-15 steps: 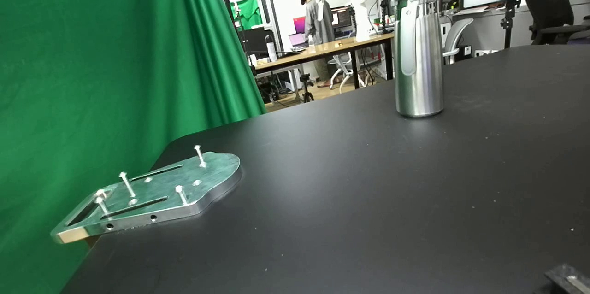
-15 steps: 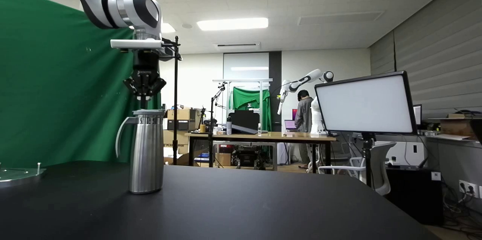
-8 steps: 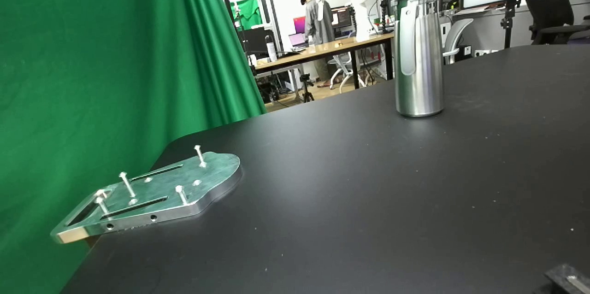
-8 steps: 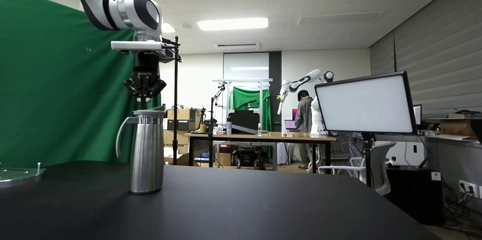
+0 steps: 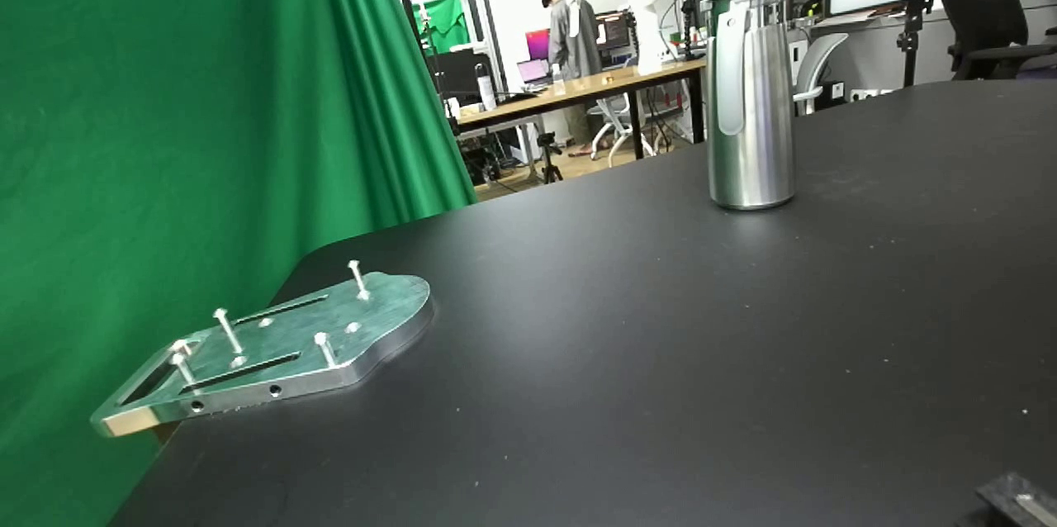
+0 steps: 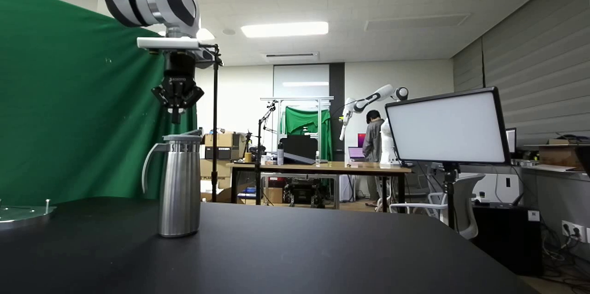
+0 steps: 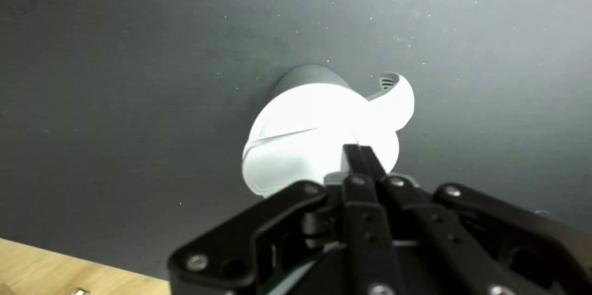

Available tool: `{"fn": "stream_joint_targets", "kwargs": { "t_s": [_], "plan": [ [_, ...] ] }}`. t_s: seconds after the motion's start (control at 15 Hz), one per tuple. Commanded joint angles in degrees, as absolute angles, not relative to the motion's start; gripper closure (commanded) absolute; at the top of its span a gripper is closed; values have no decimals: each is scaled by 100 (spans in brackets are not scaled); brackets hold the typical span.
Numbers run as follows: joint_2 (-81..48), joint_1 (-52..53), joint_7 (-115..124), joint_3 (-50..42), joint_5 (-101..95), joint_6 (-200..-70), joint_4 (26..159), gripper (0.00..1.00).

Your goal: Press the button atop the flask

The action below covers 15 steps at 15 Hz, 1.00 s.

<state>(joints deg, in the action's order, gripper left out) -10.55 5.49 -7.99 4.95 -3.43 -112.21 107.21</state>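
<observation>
The flask is a steel thermos with a pale grey lid and a side handle. It stands upright on the black table in both exterior views (image 5: 768, 114) (image 6: 179, 188). Its lid looks overexposed from above in the wrist view (image 7: 305, 114). A flap on the lid (image 6: 193, 132) is tilted up on the side away from the handle. My gripper (image 6: 176, 121) points straight down above the lid, with a small gap between. Its fingertips are together and hold nothing. In the wrist view the gripper (image 7: 360, 147) covers part of the lid; no separate button can be made out.
A flat pale-green plate with upright pegs (image 5: 272, 345) lies at the edge of the black table (image 5: 578, 345). A green curtain (image 5: 206, 97) hangs beside the table. A dark thin pole (image 6: 214, 146) stands behind the flask. A small black piece (image 5: 1020, 502) shows at a corner.
My shut gripper was down at the lid and has risen above it. The lid's flap lay flat one second ago and has tilted up. The flask has not moved.
</observation>
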Motion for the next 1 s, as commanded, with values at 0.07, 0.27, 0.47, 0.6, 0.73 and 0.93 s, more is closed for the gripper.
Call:
{"fn": "stream_joint_targets", "kwargs": {
  "t_s": [0.07, 0.27, 0.47, 0.6, 0.73, 0.93],
  "plan": [
    [-743, 517, -807, 493, -357, -10684, 10571, 69],
    [-597, 496, -826, 483, -332, -10548, 10622, 46],
    [-518, 474, -849, 472, -296, -10456, 10657, 27],
    [-492, 467, -856, 470, -300, -10408, 10673, 15],
    [-490, 462, -837, 471, -278, -10324, 10669, 2],
    [-591, 486, -808, 487, -334, -10368, 10636, 5]
  ]
}}
